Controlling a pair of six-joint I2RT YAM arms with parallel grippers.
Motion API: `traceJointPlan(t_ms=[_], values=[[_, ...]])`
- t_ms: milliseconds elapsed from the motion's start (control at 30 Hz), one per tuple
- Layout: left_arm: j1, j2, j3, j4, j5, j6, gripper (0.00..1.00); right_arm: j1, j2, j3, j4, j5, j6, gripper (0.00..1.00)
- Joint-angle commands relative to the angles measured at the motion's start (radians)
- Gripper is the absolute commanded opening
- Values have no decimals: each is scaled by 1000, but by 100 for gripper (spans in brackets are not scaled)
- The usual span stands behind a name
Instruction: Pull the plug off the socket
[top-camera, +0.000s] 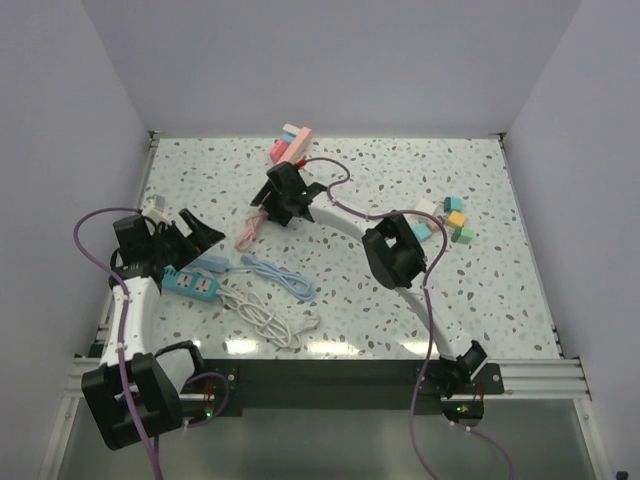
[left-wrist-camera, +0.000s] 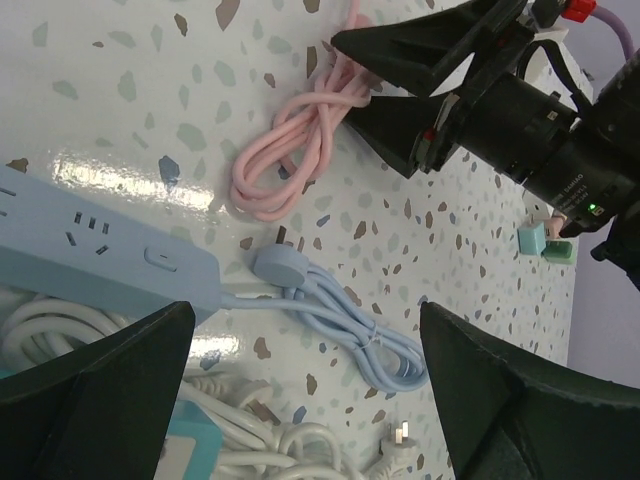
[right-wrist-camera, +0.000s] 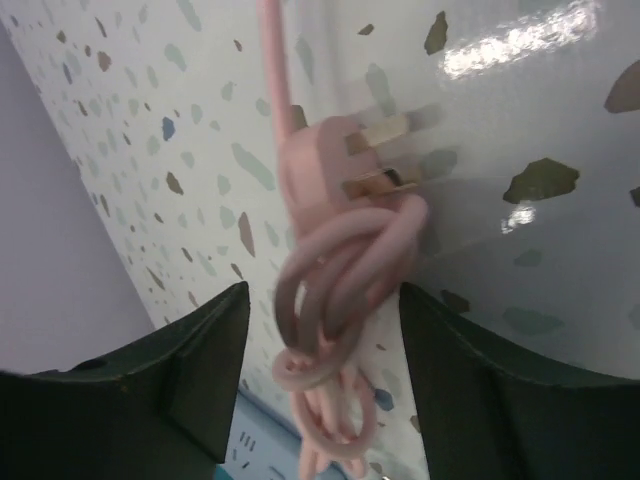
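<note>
A blue power strip (left-wrist-camera: 90, 245), a loose white cable (top-camera: 265, 315) and coloured blocks (top-camera: 447, 220) crowd your desk (top-camera: 480, 290). Your right arm stretches far forward and left, and its pincer (right-wrist-camera: 325, 295) stands apart astride the coiled pink cord (right-wrist-camera: 335, 300), clamping nothing. The pink plug (right-wrist-camera: 325, 170) lies just beyond it, prongs bare, and the pink socket strip (top-camera: 298, 140) sits at the far edge. Your left pincer (left-wrist-camera: 307, 315) hovers wide apart over the blue strip.

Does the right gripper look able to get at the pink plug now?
Probably yes. The right gripper is open and the pink plug lies just ahead of its fingers; only its own looped pink cord sits between them, nothing else.
</note>
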Motion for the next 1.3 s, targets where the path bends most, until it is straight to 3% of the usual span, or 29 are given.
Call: traceJointPlan(t_ms=[0, 100, 133, 200, 233, 367, 600, 700, 933, 1000, 1167, 1267], values=[[-3, -26, -4, -5, 1, -7, 100, -3, 48, 50, -90, 56, 55, 62], [-4, -20, 2, -2, 7, -7, 100, -24, 7, -16, -68, 2, 11, 42], [-3, -17, 2, 4, 10, -7, 100, -32, -53, -124, -39, -18, -15, 25], [-3, -3, -4, 24, 25, -11, 100, -61, -134, -252, 38, -48, -58, 3], [-3, 3, -5, 33, 33, -16, 100, -73, -172, -378, 56, -49, -78, 0], [-21, 46, -7, 78, 61, -27, 100, -167, -401, -643, 119, -194, -227, 0], [-76, 140, 19, 171, 68, -59, 100, -360, -645, -909, -81, -253, -624, 0], [-90, 170, 25, 199, 64, -65, 100, -357, -699, -956, -183, -288, -776, 0], [-116, 204, 18, 259, 65, -103, 100, -219, -863, -1224, -283, -316, -827, 0], [-127, 206, 9, 274, 62, -108, 100, -169, -933, -1266, -300, -280, -813, 6], [-145, 207, -18, 296, 56, -126, 100, -162, -1053, -1245, -350, -162, -803, 55], [-153, 210, -19, 296, 56, -128, 100, -164, -1047, -1113, -414, -112, -836, 70]])
